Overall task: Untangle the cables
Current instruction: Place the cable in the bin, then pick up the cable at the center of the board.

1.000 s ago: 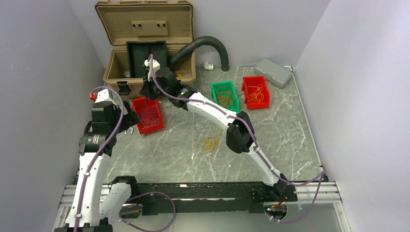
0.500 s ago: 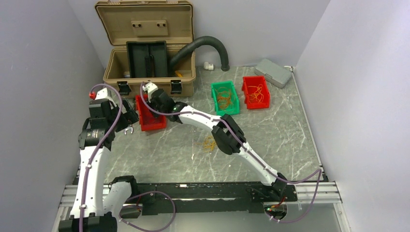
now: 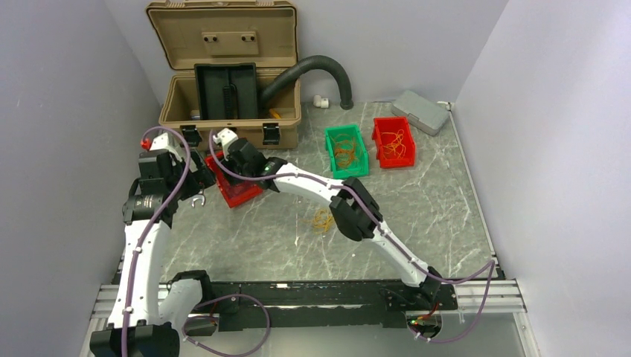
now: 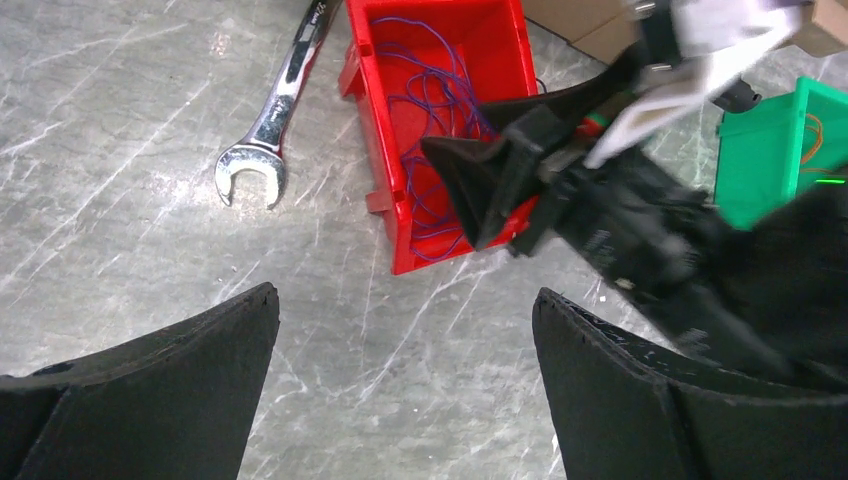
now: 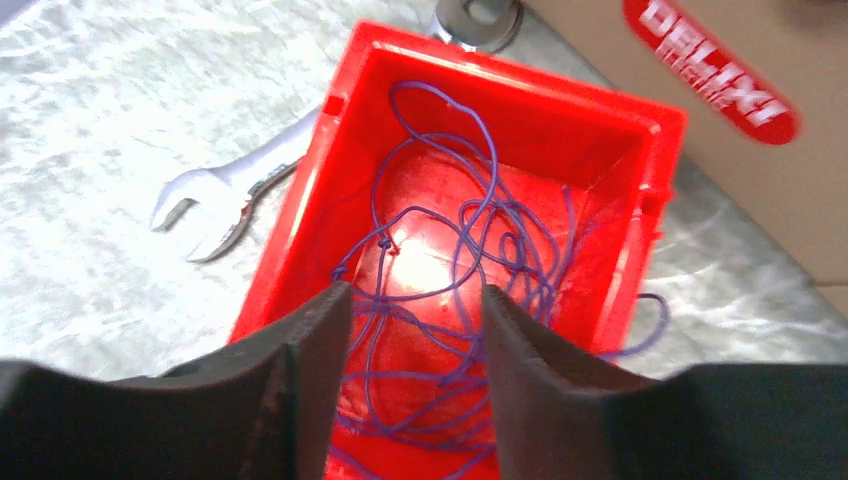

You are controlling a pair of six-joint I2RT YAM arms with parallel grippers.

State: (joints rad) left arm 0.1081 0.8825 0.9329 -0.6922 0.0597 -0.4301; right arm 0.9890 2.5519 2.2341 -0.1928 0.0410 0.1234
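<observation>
Left claw (image 4: 405,293) hung released, fingers wide, over the bench (image 4: 120,120). A wrench (image 4: 270,110) lay at 8 o'clock of the red bin (image 5: 300,200). Purple cables (image 5: 505,270) lay inside the bin, legible in the wrist views only. Right claw (image 5: 412,300) hung narrowly parted above them, its arm stretched toward 10 o'clock. The case label (image 5: 710,68) read "DELIXI". Orange cables (image 3: 324,218) lay loose mid-bench, in the overhead view alone.

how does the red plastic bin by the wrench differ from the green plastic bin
The red plastic bin holds thin purple wires and sits skewed under the right gripper; the green plastic bin holds orange wires and sits squarer, no gripper over it. Both are open-topped bins.
</observation>
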